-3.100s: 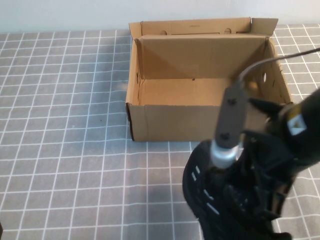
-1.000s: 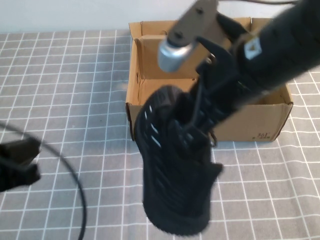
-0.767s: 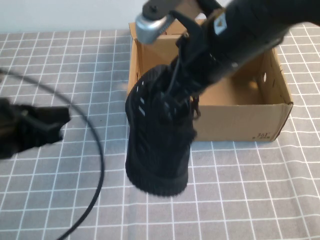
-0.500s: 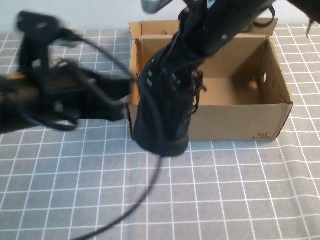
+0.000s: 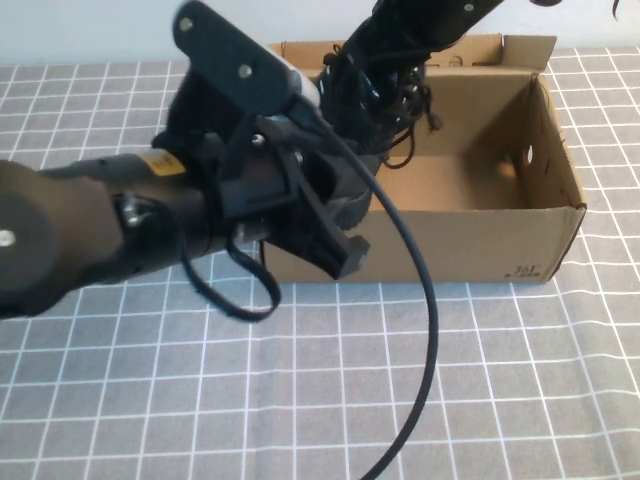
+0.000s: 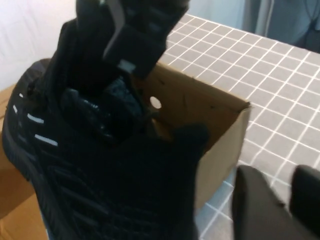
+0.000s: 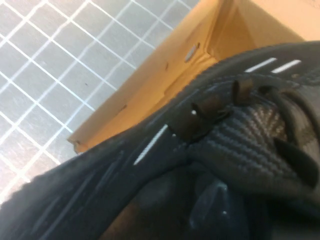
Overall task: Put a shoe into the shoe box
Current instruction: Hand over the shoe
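The black mesh shoe [image 5: 372, 105] hangs tilted over the left end of the brown cardboard shoe box [image 5: 480, 235], with my right gripper [image 5: 392, 60] shut on its collar from above. In the left wrist view the shoe [image 6: 75, 170] fills the near side and the right gripper [image 6: 122, 70] clamps its top. My left gripper [image 5: 340, 250] reaches across the box's front left corner, just in front of the shoe. Its fingers [image 6: 255, 205] stand a little apart with only table between them. The shoe [image 7: 225, 145] fills the right wrist view beside the box's edge [image 7: 165, 80].
The left arm [image 5: 110, 230] and its cable [image 5: 425, 330] cover the box's front left wall and the table before it. Grey checked cloth [image 5: 520, 380] covers the table. The box's right half and its upright back flap [image 5: 400, 52] show.
The right arm has carried the shoe up and back from the table's front to over the box. The left arm has swung in from the left to the box's front corner, and its fingers have parted.
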Robot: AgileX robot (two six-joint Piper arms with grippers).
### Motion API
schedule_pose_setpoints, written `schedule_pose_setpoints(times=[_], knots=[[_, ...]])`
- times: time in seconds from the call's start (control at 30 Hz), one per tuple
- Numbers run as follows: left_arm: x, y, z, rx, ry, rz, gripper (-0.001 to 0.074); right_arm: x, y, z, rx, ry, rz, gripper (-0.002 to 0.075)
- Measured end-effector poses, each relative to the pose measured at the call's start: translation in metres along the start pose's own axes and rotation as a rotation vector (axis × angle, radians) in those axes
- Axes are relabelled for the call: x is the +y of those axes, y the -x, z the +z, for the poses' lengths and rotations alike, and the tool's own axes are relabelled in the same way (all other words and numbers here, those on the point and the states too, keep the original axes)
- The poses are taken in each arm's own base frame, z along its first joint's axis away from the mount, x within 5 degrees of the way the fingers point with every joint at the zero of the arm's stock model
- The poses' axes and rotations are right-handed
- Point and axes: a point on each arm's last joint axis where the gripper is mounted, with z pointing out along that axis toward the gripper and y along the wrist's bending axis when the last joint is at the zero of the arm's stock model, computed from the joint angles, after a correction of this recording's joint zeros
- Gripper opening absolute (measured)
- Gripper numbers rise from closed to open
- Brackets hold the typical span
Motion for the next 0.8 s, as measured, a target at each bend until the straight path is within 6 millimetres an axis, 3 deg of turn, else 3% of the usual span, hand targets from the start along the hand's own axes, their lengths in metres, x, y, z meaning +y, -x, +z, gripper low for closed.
schedule_pose_setpoints(times=[0.17,0.27,0.57,0.8], knots=[[0.006,-0.008,0.020,0.010,0.049,0.005,0.0514,0.001,0.001,0.000,-0.002,0.007,0.002,-0.0006],[0.012,-0.013,0.032,0.003,0.097,0.002,0.0634,0.001,0.000,0.000,0.004,0.008,0.002,-0.0006],[0.019,-0.032,0.064,0.039,0.159,-0.024,0.0668,0.001,0.000,0.001,0.009,0.012,0.004,-0.0006],[0.019,-0.036,0.069,0.048,0.165,-0.037,0.0662,0.002,0.001,0.004,-0.001,0.027,0.011,-0.0006]])
